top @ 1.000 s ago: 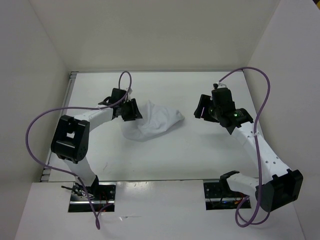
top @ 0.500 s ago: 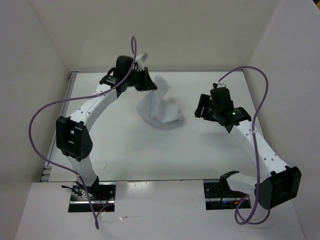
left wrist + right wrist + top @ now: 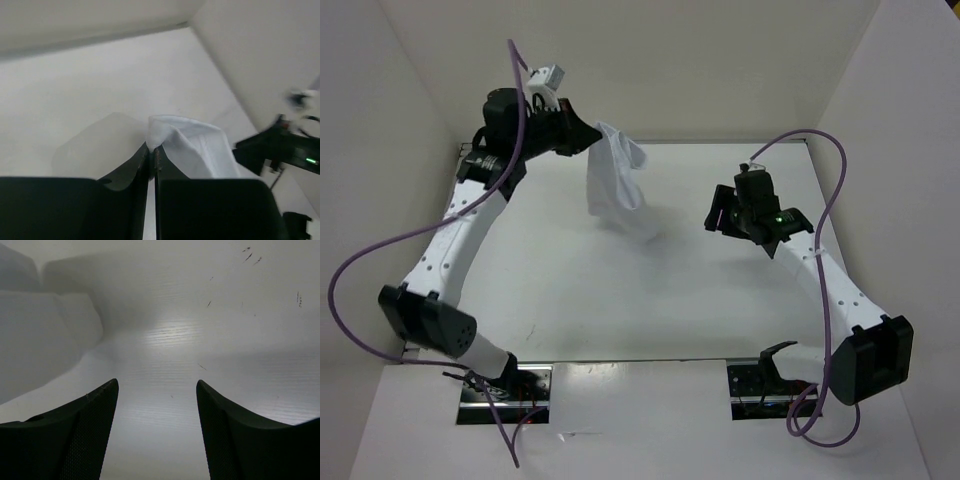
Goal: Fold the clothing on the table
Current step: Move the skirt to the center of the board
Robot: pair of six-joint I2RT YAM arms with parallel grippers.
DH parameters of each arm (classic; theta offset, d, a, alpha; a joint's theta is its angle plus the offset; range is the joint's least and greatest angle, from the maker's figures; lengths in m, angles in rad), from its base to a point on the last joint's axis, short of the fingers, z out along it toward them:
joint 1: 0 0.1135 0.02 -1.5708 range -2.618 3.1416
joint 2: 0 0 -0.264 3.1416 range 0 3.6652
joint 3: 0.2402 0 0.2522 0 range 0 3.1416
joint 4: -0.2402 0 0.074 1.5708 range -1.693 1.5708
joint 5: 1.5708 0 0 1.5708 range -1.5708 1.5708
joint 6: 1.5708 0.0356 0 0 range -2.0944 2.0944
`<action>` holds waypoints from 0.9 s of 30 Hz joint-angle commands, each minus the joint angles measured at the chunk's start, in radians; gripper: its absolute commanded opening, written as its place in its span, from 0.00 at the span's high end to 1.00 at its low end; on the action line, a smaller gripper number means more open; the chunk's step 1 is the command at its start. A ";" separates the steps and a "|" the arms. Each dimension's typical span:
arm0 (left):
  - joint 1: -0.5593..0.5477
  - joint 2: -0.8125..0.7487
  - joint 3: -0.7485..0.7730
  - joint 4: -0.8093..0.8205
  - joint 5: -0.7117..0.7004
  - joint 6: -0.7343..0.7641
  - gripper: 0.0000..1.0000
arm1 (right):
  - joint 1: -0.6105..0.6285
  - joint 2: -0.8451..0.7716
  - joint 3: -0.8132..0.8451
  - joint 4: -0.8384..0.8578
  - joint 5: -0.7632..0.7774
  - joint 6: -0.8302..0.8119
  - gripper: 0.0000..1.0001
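Observation:
The white clothing (image 3: 615, 180) hangs bunched in the air over the back of the table (image 3: 620, 300), and its lower end looks just above the surface. My left gripper (image 3: 592, 138) is raised high near the back wall, shut on the garment's top edge. In the left wrist view the jaws are pressed together (image 3: 152, 148) with a pinch of the clothing (image 3: 195, 145) coming out of their tips. My right gripper (image 3: 716, 214) hovers low at the right-middle of the table, apart from the cloth. Its fingers stand wide open (image 3: 156, 382) over bare table (image 3: 170, 335).
White walls (image 3: 650, 70) close the table in on the left, back and right. A thin metal strip (image 3: 463, 152) runs along the left edge. Purple cables (image 3: 380, 250) loop beside both arms. The arm bases (image 3: 505, 385) sit at the near edge.
My left gripper has shut on the clothing and lifted it off the table, up and toward the back left. The right arm has barely shifted.

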 commanded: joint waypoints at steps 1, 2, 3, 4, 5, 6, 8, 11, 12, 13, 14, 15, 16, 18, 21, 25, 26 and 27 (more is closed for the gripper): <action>0.063 0.151 -0.083 0.004 -0.107 -0.008 0.88 | 0.005 0.004 0.028 0.055 -0.011 0.023 0.31; 0.077 0.177 -0.083 -0.015 -0.090 -0.008 0.91 | 0.005 -0.005 0.028 0.055 -0.020 0.032 0.31; 0.088 0.220 -0.058 -0.032 -0.058 0.008 0.95 | 0.005 -0.006 0.028 0.055 -0.020 0.032 0.31; 0.088 0.232 -0.046 -0.041 -0.032 0.009 0.95 | 0.005 -0.015 0.017 0.043 -0.020 0.032 0.31; 0.097 0.233 -0.037 -0.041 -0.009 0.009 0.97 | 0.005 -0.027 0.017 0.043 -0.020 0.043 0.31; 0.097 0.242 -0.037 -0.032 0.000 0.019 0.97 | 0.005 -0.027 0.003 0.043 -0.020 0.043 0.31; 0.097 0.242 -0.014 -0.032 0.070 0.031 0.98 | 0.005 -0.041 -0.006 0.043 -0.020 0.043 0.31; 0.055 0.242 0.028 -0.073 0.135 0.067 0.98 | 0.005 -0.052 -0.015 0.034 -0.020 0.054 0.31; 0.054 0.228 0.037 -0.082 0.135 0.076 0.97 | 0.005 -0.061 -0.015 0.034 -0.020 0.063 0.31; 0.044 0.219 0.037 -0.082 0.135 0.076 0.95 | 0.005 -0.061 -0.015 0.034 -0.020 0.063 0.31; 0.044 0.219 0.022 -0.067 0.105 0.076 0.92 | 0.005 -0.061 -0.015 0.034 -0.020 0.063 0.31; 0.044 0.219 0.012 -0.058 0.062 0.062 0.86 | 0.005 -0.061 -0.015 0.034 -0.020 0.063 0.31; 0.057 0.219 0.003 -0.058 0.007 0.062 0.76 | 0.005 -0.061 -0.015 0.034 -0.040 0.063 0.31; 0.079 0.260 0.003 -0.068 -0.187 0.062 0.71 | 0.005 -0.052 -0.015 0.043 -0.063 0.063 0.31; 0.131 0.298 0.003 -0.096 -0.294 0.062 0.58 | 0.040 -0.006 -0.006 0.055 -0.132 0.051 0.31; 0.200 0.308 -0.060 -0.085 -0.334 0.062 0.44 | 0.160 0.144 0.086 0.064 -0.116 -0.014 0.34; 0.209 0.308 -0.072 -0.076 -0.320 0.053 0.42 | 0.213 0.180 0.106 0.064 -0.082 -0.031 0.35; 0.209 0.296 -0.086 -0.066 -0.305 0.053 0.41 | 0.239 0.218 0.127 0.064 -0.065 -0.044 0.37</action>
